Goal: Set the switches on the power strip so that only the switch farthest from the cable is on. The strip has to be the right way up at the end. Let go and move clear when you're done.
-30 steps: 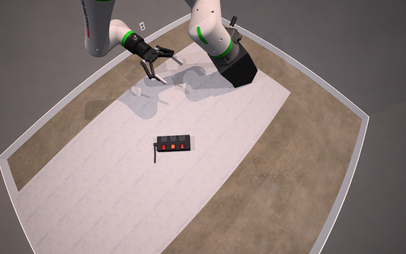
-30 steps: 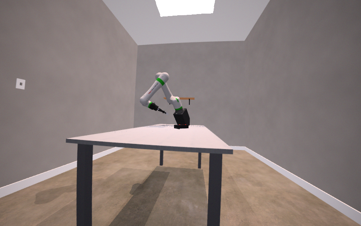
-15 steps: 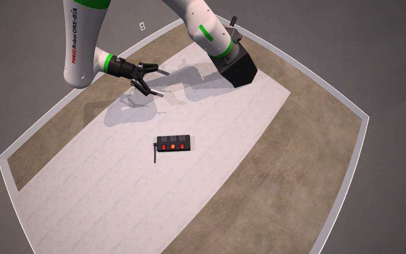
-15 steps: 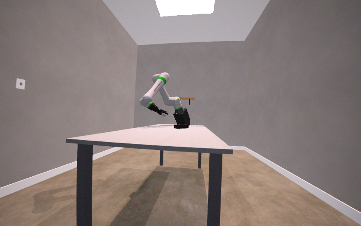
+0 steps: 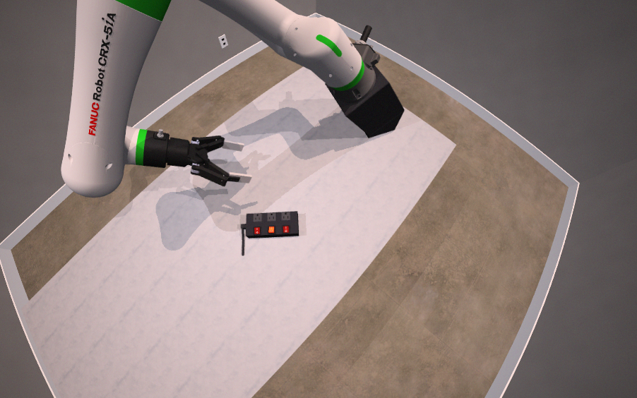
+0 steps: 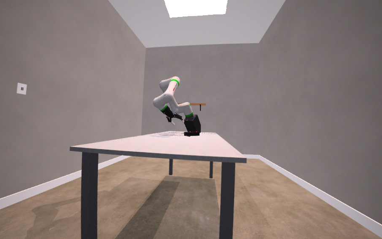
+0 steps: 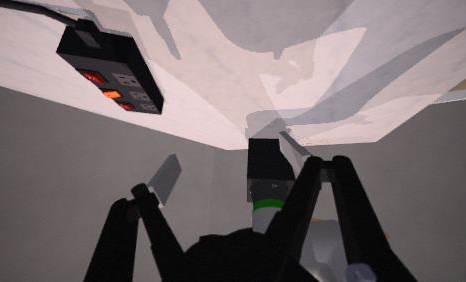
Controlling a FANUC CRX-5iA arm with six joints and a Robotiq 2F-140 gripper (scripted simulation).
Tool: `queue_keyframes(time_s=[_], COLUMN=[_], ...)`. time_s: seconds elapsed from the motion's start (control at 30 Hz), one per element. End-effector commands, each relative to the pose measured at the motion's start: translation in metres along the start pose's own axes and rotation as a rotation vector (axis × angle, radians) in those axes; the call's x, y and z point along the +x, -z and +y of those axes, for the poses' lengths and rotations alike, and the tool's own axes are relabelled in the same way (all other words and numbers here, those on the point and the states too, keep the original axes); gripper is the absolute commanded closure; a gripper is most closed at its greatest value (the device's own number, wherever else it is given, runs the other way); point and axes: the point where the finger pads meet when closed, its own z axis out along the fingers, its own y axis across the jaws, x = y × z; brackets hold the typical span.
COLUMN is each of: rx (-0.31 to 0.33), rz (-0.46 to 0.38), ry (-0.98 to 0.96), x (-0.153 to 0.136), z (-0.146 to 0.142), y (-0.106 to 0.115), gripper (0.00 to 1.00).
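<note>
Grey walls close in a plain room with a brown floor, and a long pale table on dark legs stands in the middle of it. On the table top a black power strip lies flat with its face up, showing three sockets in a row along one long side and three switches along the other. The middle switch glows a brighter orange than the two red ones beside it (which of them count as on cannot be told from the colours alone). A short black cable leaves the strip at its left end in the top view and runs toward the bottom of that picture.

The white arm with green rings rises from a black pedestal at the far end of the table and bends back over the surface. Its gripper hangs in the air above the table, up and to the left of the strip in the top view and well apart from it. The fingers are spread fully apart with nothing between them. From the wrist view the strip shows in the upper left corner, beyond the fingertips
</note>
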Motion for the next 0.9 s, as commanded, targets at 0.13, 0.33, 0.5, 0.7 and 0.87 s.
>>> queue_keyframes(time_s=[0.13, 0.33, 0.5, 0.7, 0.87], rx=[-0.157, -0.216, -0.260, -0.283, -0.301], rz=[0.082, 0.143, 0.203, 0.239, 0.284], ry=[0.215, 0.339, 0.413, 0.229, 0.049], x=[0.032, 0.039, 0.039, 0.040, 0.041], z=[-0.081, -0.138, -0.189, -0.186, -0.183], y=[0.028, 0.044, 0.055, 0.046, 0.038], gripper=[0.00, 0.00, 0.00, 0.00, 0.00])
